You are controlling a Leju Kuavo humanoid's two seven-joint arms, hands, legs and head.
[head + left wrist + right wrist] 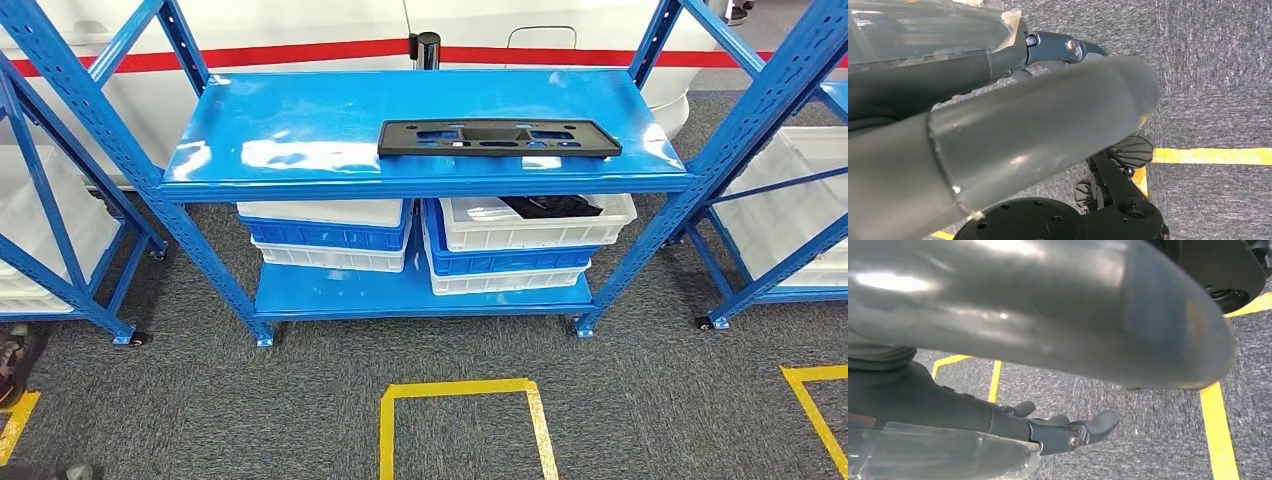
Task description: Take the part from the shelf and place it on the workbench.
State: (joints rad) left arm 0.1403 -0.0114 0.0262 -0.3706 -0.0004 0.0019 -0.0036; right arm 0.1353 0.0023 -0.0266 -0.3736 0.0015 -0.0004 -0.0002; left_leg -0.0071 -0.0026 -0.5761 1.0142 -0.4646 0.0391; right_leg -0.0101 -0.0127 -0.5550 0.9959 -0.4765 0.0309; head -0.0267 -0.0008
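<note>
Black part (499, 138) on blue shelf (300, 140), far from both empty, loosely spread hands (1058, 47) (1068, 432).

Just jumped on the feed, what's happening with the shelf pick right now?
Nothing is in hand yet. The black part lies flat on the top board of the blue shelf, untouched. Both arms hang at the robot's sides: the left hand and right hand each point down at the grey carpet with fingers apart and nothing held. White and blue bins sit stacked on the lower board. The pick has not begun.
</note>
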